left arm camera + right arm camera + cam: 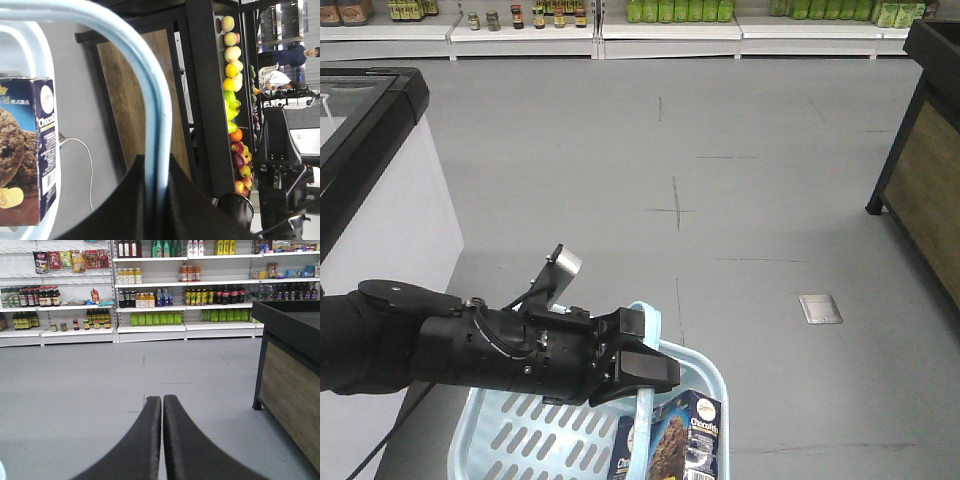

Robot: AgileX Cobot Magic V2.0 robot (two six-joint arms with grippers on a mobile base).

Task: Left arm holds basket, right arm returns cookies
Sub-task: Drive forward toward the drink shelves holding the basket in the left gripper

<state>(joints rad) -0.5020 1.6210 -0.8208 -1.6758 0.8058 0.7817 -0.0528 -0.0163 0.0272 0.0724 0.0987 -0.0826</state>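
Note:
My left arm (470,345), black with a tilted silver block, reaches in from the left. Its gripper (645,348) is shut on the thin handle (150,65) of the light blue basket (520,432), which is at the bottom of the front view. In the left wrist view the handle runs straight down between the closed jaws of the left gripper (159,167). The navy cookies box (670,440) stands inside the basket and also shows in the left wrist view (25,150). My right gripper (162,399) is shut and empty, pointing over bare floor; it is out of the front view.
A white freezer with a black rim (380,200) stands at the left. A dark wooden display stand (930,180) is at the right, holding fruit (232,100). Shelves of bottles (150,300) line the far wall. A metal floor plate (820,308) lies ahead.

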